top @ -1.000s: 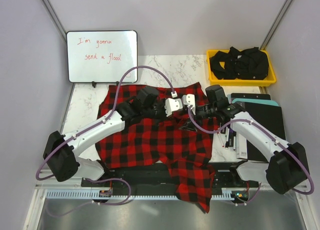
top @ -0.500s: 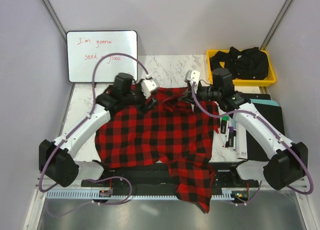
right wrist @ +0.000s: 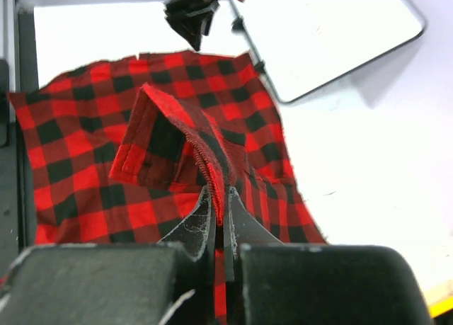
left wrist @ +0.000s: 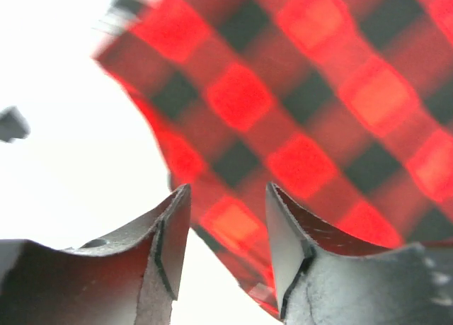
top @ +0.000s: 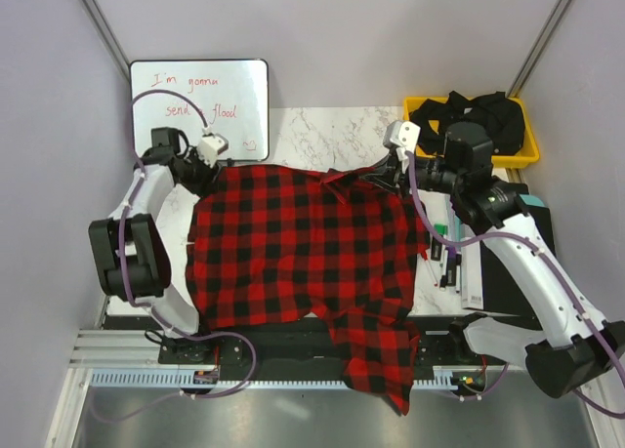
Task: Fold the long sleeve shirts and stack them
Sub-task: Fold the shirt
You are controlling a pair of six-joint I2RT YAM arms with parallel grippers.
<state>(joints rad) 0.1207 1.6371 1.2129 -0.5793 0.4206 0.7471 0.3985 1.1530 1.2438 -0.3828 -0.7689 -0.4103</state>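
Yellow bin [top: 518,158] sits in the far right corner with a tangle of black fabric [top: 498,111] piled in it. It could be straps or clothing, the top view is too small to say.

The red-and-black check shirt [top: 303,243] is spread over the middle of the marble table [top: 332,136], and one piece droops off the near edge past the arm bases. The right gripper [top: 378,178] is at the shirt's far right side, and in its wrist view the jaws are pressed together on a raised fold of the cloth [right wrist: 170,134]. The left gripper [top: 207,167] is at the far left corner. Its wrist view is blurry, but its fingers [left wrist: 166,233] are clearly spread with the shirt's edge [left wrist: 318,91] showing in the gap.

A whiteboard [top: 244,97] with red handwriting leans at the back left, just behind the left gripper. Along the right edge there's a stack of dark clipboards [top: 518,233] and some pens [top: 444,253], just beside the shirt. The right arm reaches over the near edge of the bin.

Plain pale lavender walls [top: 342,38] all round.
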